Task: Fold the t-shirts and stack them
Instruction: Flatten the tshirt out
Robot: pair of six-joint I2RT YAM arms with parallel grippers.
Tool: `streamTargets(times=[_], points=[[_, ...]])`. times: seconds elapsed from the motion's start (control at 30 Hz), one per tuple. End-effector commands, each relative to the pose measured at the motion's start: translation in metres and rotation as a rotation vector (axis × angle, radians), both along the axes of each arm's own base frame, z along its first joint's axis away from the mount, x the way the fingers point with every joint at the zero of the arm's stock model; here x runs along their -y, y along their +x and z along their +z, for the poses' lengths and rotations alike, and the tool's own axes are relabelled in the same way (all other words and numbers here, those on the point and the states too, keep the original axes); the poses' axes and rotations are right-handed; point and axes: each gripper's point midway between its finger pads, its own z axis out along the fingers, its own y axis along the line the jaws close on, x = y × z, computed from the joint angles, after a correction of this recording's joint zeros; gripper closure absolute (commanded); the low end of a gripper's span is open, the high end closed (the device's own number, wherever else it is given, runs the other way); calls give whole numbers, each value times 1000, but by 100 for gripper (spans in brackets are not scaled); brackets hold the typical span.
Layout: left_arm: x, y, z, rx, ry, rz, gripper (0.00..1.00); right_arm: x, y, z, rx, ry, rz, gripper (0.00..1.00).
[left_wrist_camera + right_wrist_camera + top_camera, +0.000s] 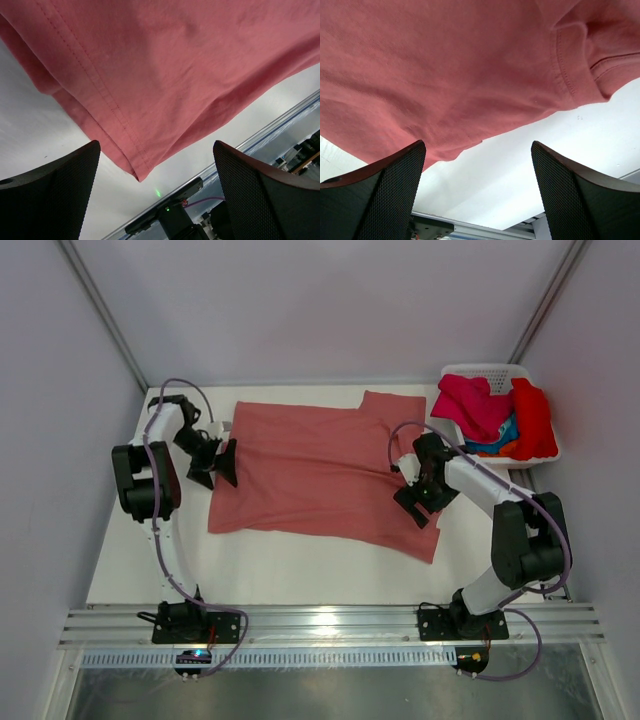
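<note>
The salmon t-shirt [320, 470] lay spread flat on the white table [280, 570]. It was mostly smooth, with creases toward its right side, a stitched hem at its left edge and one sleeve reaching toward the far edge. The left gripper [215, 472] stood spread wide at that hem. The right gripper [417, 508] was spread wide over the right side. Neither pinched cloth. The other t-shirts [490, 415], magenta, red, blue and orange, lay heaped in the white basket [500, 371] at the far right corner.
</note>
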Motion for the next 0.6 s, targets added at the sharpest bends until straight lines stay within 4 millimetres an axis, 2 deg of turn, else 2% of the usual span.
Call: streamTargets(times=[0.0, 0.07, 0.3, 0.4, 0.43, 0.47, 0.5, 0.53, 0.57], points=[[-4, -30, 12, -77, 21, -33, 4, 4, -14, 3, -17, 11, 2, 11], [-3, -37, 8, -97, 20, -28, 4, 9, -18, 2, -24, 9, -9, 10], [2, -51, -2, -128, 7, 0, 6, 1, -23, -6, -53, 61, -36, 14], [3, -54, -5, -136, 3, 2, 10, 1, -24, -9, -71, 60, -31, 23], [4, -57, -4, -148, -6, -3, 24, 0, -25, -9, -81, 62, -26, 31], [7, -58, -3, -158, -26, -4, 33, -2, -23, -9, -86, 76, -24, 47], [8, -60, -2, -164, -36, -9, 42, -3, -25, -10, -104, 80, -24, 56], [9, -62, -2, -172, -44, -14, 57, -4, -26, -12, -122, 83, -18, 64], [10, -65, 0, -187, -55, -17, 66, -6, -25, -12, -129, 89, -16, 72]])
